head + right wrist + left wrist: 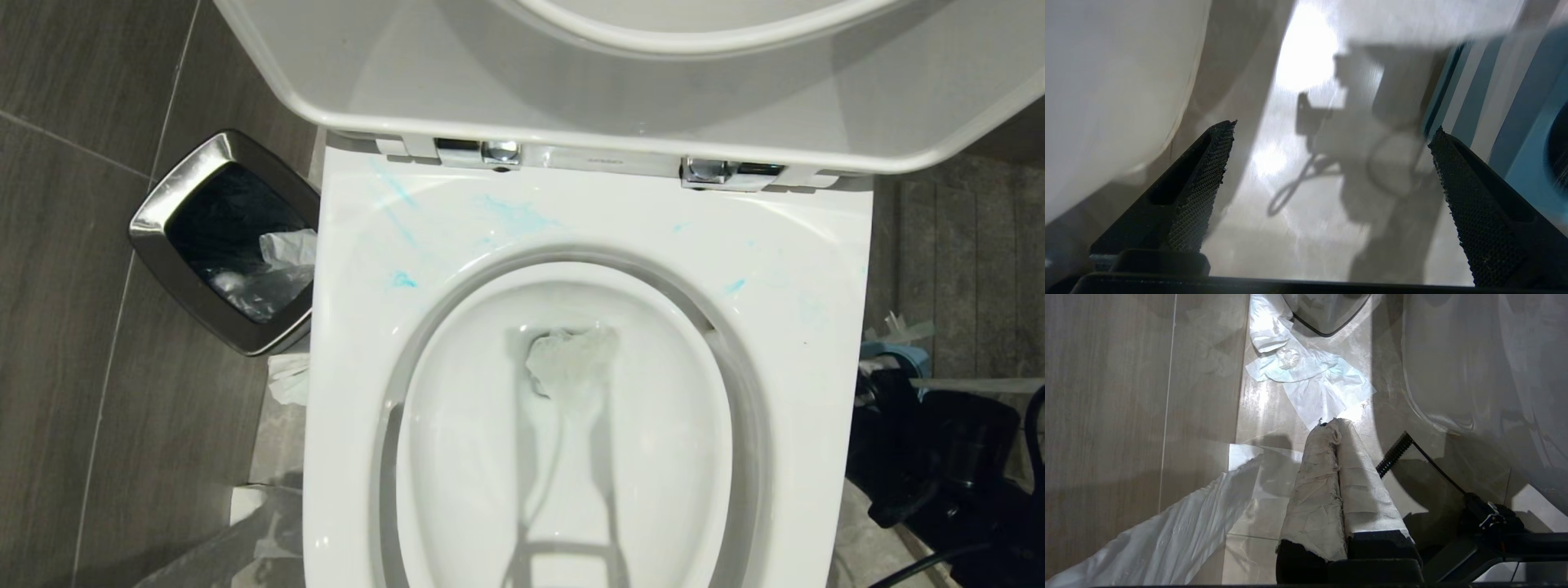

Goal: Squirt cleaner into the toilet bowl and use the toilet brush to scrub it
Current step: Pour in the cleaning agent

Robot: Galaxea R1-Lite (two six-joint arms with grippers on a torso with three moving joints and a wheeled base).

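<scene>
We find the right hand (1331, 163) low over the floor, its fingers spread wide with nothing between them. Just beside one finger stands the blue-and-grey striped holder (1506, 122); beside the other curves the outer wall of the toilet bowl (1106, 102). We judge the risk to be a knock against the holder, tipping it, since the hand sits so close. We cannot make out the toilet brush handle here; only shadows lie ahead of the fingers.

The left hand (1331, 426) hangs over the floor with its wrapped fingers pressed together on nothing; crumpled tissue (1306, 375) lies beyond it and could catch.

From the head view only the right hand shows. Cleaner (404, 280) smears the bowl's rim, and a wad of paper (571, 363) sits at the drain, which scrubbing could jam.
</scene>
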